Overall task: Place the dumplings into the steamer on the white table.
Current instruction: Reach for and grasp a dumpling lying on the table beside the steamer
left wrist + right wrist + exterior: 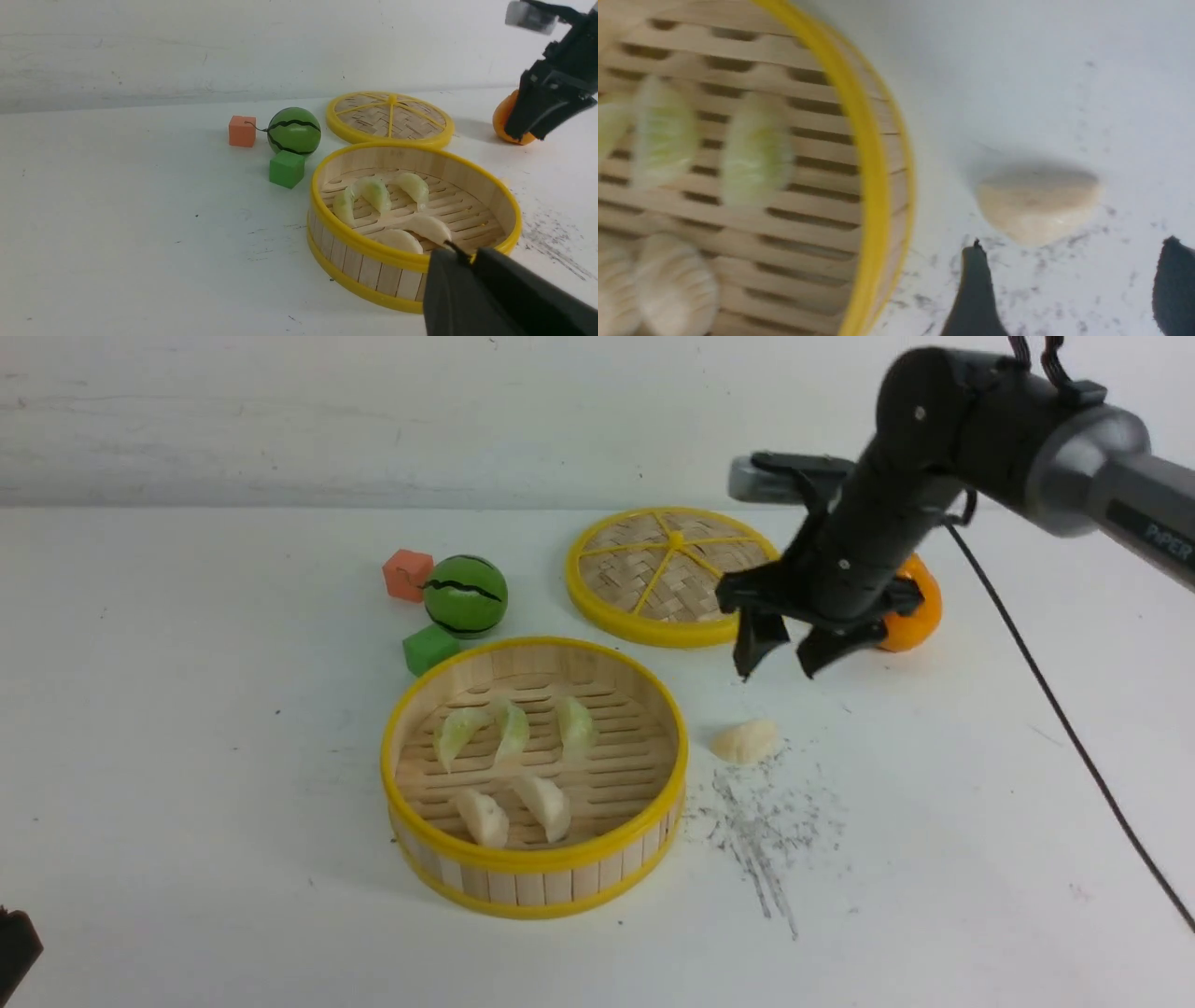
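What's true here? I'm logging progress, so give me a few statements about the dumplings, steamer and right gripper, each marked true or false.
1. Five dumplings lie in the steamer. True.
2. The right gripper holds the sixth dumpling. False: its jaws stand open and empty over that dumpling, which lies on the white table beside the steamer.
3. The lid covers the steamer. False: it lies flat on the table behind the steamer.
4. A green cube sits next to the toy watermelon. True.
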Tool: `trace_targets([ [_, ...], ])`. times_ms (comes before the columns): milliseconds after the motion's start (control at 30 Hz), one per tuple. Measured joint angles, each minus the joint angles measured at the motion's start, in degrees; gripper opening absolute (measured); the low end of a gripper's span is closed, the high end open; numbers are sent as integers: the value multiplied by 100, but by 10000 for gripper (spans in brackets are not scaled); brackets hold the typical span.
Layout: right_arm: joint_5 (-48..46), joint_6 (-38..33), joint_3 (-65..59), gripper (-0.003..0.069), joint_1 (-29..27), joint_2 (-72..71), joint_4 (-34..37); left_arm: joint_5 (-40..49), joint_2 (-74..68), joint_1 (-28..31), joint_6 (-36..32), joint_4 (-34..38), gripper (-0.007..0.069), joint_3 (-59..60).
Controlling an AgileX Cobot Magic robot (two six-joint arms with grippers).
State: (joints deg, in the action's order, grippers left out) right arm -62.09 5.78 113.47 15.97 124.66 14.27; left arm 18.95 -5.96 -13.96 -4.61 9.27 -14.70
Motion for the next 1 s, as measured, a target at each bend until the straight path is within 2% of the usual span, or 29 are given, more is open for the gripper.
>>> trace_targets([
  [67,593,507,-542,475,-64,4,-40,0,0,0,0,0,57,0],
  [133,879,685,-775,475,-50,4,-92,0,0,0,0,0,57,0],
  [300,2052,1757,-1548,469,254,11,-776,-6,0,0,0,0,57,0],
  [400,2448,2228,-1704,447,368,-2,-1087,-33,0,0,0,0,57,0],
  [633,2599,2270,-1757,328,527,38,-1223,-40,0,0,0,0,66,0],
  [733,2616,2270,-1757,252,533,38,-1194,-40,0,0,0,0,69,0],
  [867,2601,2332,-1747,231,533,42,-1188,-45,0,0,0,0,69,0],
  [1000,2563,2864,-1740,262,533,68,-1183,-45,0,0,0,0,70,0],
])
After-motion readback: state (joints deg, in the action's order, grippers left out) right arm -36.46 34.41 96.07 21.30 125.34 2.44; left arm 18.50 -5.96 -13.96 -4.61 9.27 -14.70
